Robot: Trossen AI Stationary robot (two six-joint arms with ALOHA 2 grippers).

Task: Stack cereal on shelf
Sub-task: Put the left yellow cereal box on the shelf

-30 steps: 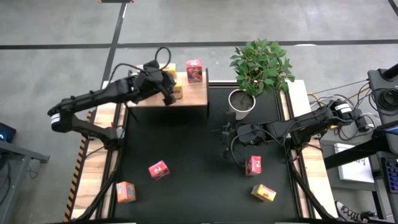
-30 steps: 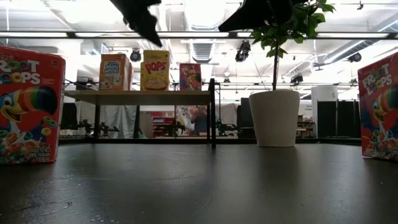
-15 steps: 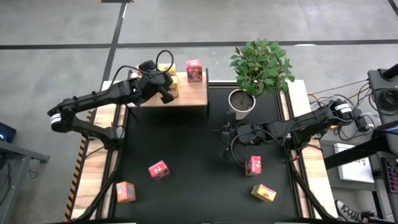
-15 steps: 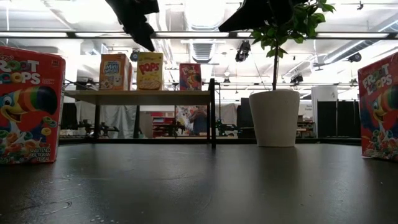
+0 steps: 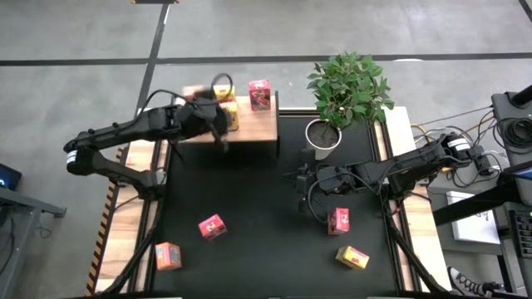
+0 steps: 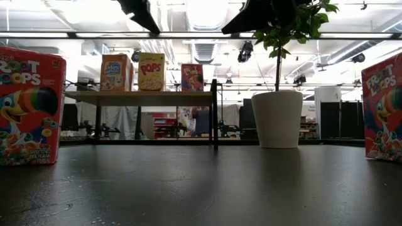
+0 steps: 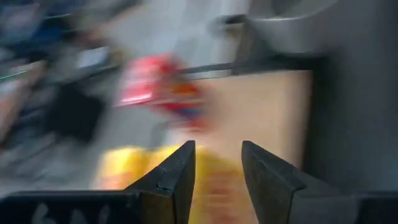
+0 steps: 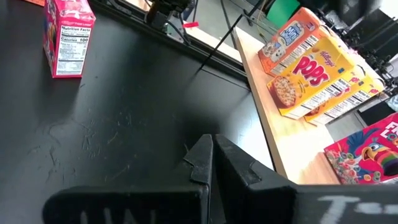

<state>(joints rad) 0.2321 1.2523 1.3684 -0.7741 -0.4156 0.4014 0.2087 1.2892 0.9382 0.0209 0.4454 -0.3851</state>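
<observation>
The shelf (image 5: 253,124) stands at the far left, and five cereal boxes stand upright on its board: two orange (image 6: 116,72), two yellow (image 6: 151,72) and one red (image 5: 259,94). On the black table stand a pink box (image 5: 212,226), an orange box (image 5: 169,256), a red box (image 5: 338,220) and a yellow box (image 5: 352,257). My left gripper (image 7: 217,168) is open and empty above the shelf's near edge (image 5: 220,133), over the nearer yellow box. My right gripper (image 8: 211,155) is shut and empty, low over the table's middle (image 5: 303,184).
A white pot (image 5: 322,134) with a green plant stands right of the shelf, close to my right arm. In the low view two Froot Loops boxes (image 6: 28,107) (image 6: 383,107) stand close at either side. Cables and gear lie beyond the table's right edge.
The nearer yellow box has slid along the shelf toward the orange boxes and now stands still, upright. My left gripper went left with it, then rose and drew back a little toward the table's near edge, clear of the box.
</observation>
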